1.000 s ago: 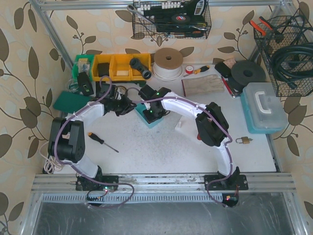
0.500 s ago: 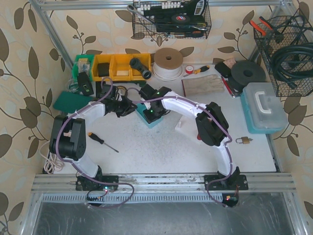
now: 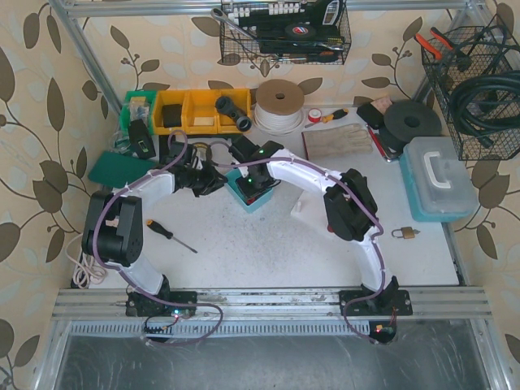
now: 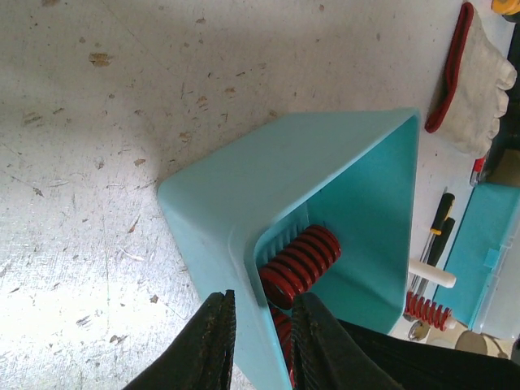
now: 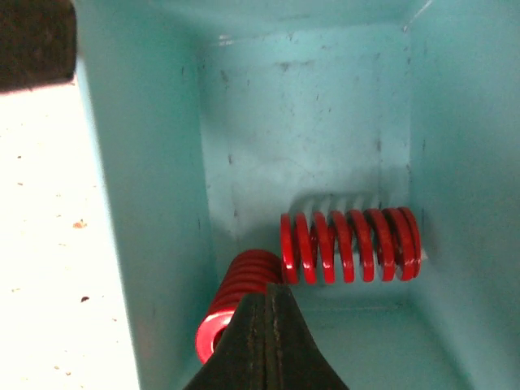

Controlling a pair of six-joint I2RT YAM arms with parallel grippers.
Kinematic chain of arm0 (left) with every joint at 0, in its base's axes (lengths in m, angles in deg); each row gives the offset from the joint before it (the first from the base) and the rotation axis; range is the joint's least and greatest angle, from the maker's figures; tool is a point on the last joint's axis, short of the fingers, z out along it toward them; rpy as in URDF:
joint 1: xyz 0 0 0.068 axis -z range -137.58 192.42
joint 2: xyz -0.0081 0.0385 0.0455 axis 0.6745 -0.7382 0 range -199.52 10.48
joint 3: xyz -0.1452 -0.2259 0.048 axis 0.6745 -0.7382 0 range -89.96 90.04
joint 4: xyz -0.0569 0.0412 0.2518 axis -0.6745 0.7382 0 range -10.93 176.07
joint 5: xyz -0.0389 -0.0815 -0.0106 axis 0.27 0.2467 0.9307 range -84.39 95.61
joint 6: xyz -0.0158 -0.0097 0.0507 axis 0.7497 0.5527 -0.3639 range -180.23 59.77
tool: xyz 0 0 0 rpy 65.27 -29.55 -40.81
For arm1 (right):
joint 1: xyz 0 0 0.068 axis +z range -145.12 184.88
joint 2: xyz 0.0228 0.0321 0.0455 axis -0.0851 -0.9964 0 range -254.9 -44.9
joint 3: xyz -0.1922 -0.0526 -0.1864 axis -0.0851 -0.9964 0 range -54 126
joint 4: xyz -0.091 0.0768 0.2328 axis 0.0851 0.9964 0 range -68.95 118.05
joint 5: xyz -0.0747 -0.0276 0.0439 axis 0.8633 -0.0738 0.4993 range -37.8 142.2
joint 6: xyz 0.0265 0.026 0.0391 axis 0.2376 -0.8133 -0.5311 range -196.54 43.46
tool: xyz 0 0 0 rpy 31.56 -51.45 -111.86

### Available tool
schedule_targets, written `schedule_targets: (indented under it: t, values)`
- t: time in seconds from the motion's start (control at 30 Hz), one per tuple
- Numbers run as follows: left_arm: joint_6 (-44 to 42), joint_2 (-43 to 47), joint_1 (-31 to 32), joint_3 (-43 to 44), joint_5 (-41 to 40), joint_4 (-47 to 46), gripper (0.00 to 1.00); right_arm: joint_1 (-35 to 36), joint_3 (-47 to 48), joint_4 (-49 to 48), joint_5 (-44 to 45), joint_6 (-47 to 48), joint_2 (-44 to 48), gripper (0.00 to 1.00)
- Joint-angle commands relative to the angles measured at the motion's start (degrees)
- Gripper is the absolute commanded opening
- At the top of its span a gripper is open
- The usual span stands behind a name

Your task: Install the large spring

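from the top view, both arms reach to the teal box [image 3: 253, 203] at about 11 o'clock from the middle of the surface [image 3: 268, 244]; the left claw [image 3: 218, 180] comes at it from 9 o'clock and the right claw [image 3: 249, 184] dips into it from 1 o'clock. i can't make out either spring from up there. in the left wrist view, the left claw [image 4: 264, 299] straddles the box's near wall, one finger outside and one inside, but is still part open, not clamped on it. the large spring [image 4: 299, 258] lies inside, just past that wall, with a second spring [image 4: 280, 329] below it toward 6 o'clock. in the right wrist view, the right claw [image 5: 264, 296] is pressed together with nothing between its tips, right at the upper end of the second spring [image 5: 231, 305]. the large spring [image 5: 351, 244] lies crosswise at 3 o'clock, its far end against the side wall. my read: it is in the box, but i can't confirm it is seated, and checking that is what's left.
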Motion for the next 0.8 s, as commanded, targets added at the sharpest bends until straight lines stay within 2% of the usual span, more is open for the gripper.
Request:
schedule_targets:
  t: [0.0,0.1,0.23,0.3,0.4,0.6,0.77]
  values:
    - [-0.42,0.91,-0.02,-0.29,1.43,0.29,0.26,-0.26,3.33,0.98,1.95,-1.11,-2.21,0.00]
    - [-0.53,0.87,-0.02,0.04,1.51,0.47,0.26,-0.18,4.60,2.77,1.05,-2.46,-1.57,0.00]
    - [-0.47,1.09,-0.02,0.16,1.69,0.68,0.26,-0.17,4.19,5.37,0.53,-9.47,0.25,0.13]
    - [-0.28,1.44,-0.02,0.23,1.77,0.54,0.25,0.18,3.52,6.36,0.72,-15.51,0.62,0.24]
    - [-0.48,1.42,-0.02,0.51,1.78,0.95,0.25,1.16,4.01,6.95,1.89,-21.47,0.05,0.36]
    - [-0.53,0.76,0.00,0.29,1.87,1.21,0.25,1.19,9.91,12.94,3.66,-24.78,-4.83,0.39]
    - [-0.79,0.77,-0.02,0.15,1.54,1.21,0.25,2.18,8.94,12.81,3.41,-27.55,-4.64,0.37]
